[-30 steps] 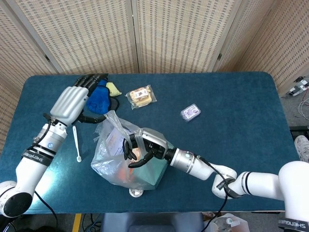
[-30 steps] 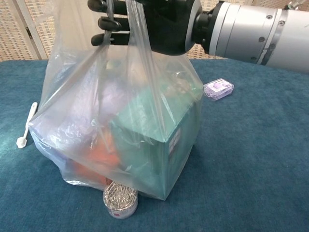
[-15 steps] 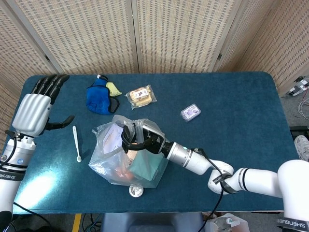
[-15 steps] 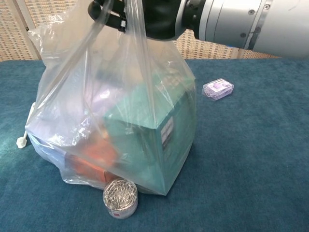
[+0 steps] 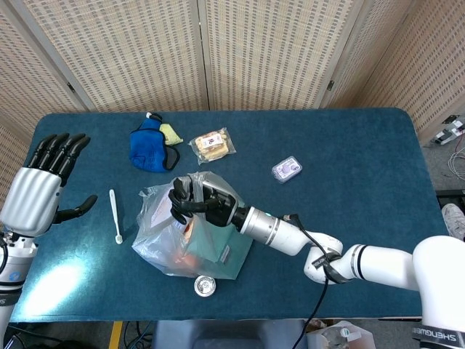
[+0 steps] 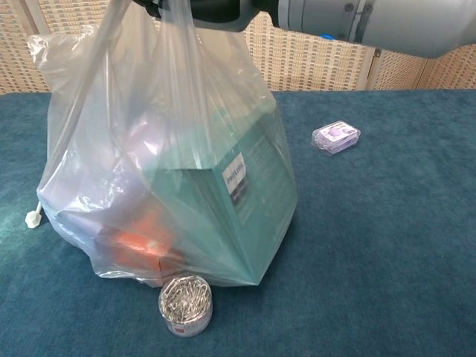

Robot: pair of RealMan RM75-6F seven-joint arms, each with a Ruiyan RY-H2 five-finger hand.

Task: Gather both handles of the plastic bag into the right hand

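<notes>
Holding the handles (image 6: 141,30) of the plastic bag (image 5: 190,236) bunched in its curled fingers, the right robot hand (image 5: 195,201) sits directly above the bag, and the film runs taut from its grip down to the load. By my reading the gathering step is at its end: two strips of film rise into the fist in the chest view, though the top edge of that view cuts off the grip itself (so whether each loop is fully seated I cannot tell). The next move calls for a firm hold and a check that neither handle slips free.

The bag stands on the counter (image 5: 349,145) near its front edge, with a teal box (image 6: 230,201) and something orange (image 6: 145,242) inside it, and a small tub of paper clips (image 6: 185,304) just beside its base.

The right arm reaches in high from the right side, forearm stretched across the counter toward the bag. The left robot hand (image 5: 40,190) is well apart at the far left, holding nothing, fingers spread and pointing away, thumb out to the side.
</notes>
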